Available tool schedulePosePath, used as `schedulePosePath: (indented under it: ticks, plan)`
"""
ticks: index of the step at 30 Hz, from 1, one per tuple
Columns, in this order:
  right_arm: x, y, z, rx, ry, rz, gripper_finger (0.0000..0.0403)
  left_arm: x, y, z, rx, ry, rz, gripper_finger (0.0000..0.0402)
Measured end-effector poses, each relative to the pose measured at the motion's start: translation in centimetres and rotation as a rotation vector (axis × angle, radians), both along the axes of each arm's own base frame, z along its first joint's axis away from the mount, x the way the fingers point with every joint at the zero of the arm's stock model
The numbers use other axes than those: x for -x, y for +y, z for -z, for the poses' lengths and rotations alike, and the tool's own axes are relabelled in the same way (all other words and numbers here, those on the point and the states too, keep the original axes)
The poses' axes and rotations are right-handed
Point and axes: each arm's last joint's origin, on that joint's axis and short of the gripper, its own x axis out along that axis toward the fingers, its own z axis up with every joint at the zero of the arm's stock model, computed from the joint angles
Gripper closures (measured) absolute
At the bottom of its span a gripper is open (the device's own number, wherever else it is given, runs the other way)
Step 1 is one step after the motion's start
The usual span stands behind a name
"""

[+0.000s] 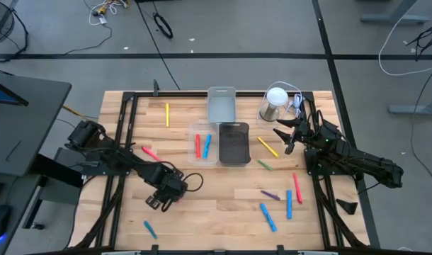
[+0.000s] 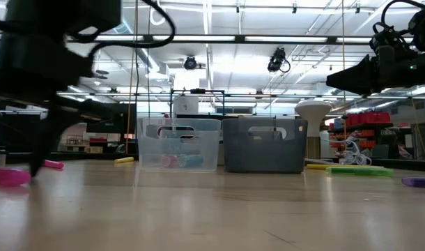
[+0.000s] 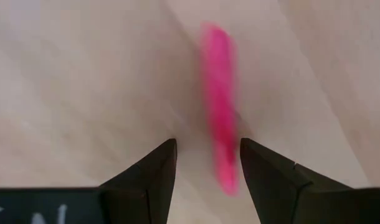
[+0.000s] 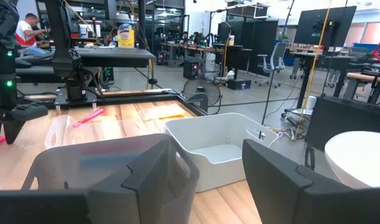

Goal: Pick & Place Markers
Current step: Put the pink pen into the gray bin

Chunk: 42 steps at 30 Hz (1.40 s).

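Markers: pink marker (image 3: pixel 220 106) lies flat on table (image 1: pixel 223 202) between my left gripper (image 3: pixel 207 163) fingers, which stand spread, nothing pinched. Marker sits nearer one finger; I judge off-centre close could roll or flick it. It looks short, slim, glossy pink. Right gripper (image 1: pixel 285 136) spread, empty, beside dark bin (image 1: pixel 234 142). Other markers scattered around that bin.

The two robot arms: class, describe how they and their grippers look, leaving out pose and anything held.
Both arms are dark, nearly black, jointed segments. A black cable loops beside the left gripper. Each gripper, including the right gripper, ends in two dark wedge-shaped fingers with angular faces. Pale lettering shows on the left gripper's body.
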Motion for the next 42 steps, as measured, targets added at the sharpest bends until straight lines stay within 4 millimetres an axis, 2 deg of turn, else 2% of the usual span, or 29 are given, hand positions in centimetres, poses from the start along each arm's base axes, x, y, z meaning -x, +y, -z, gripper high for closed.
schedulePosePath:
  ticks: [9, 18, 35, 42]
  plan:
    - [0.0, 0.0, 0.0, 0.000, 0.000, 0.000, 0.0195, -0.6, -0.1, -0.1, 0.078, -0.035, -0.051, 0.0218]
    - [0.0, 0.0, 0.0, 0.000, 0.000, 0.000, 0.0195, -0.3, -0.1, 0.3, 0.068, -0.024, -0.048, 0.0247]
    - [0.0, 0.0, 0.0, 0.000, 0.000, 0.000, 0.0195, -0.4, -0.3, 1.1, 0.047, -0.004, -0.043, 0.0360]
    - [0.0, 0.0, 0.0, 0.000, 0.000, 0.000, 0.0195, -0.4, -0.3, 0.9, 0.052, -0.006, -0.043, 0.0353]
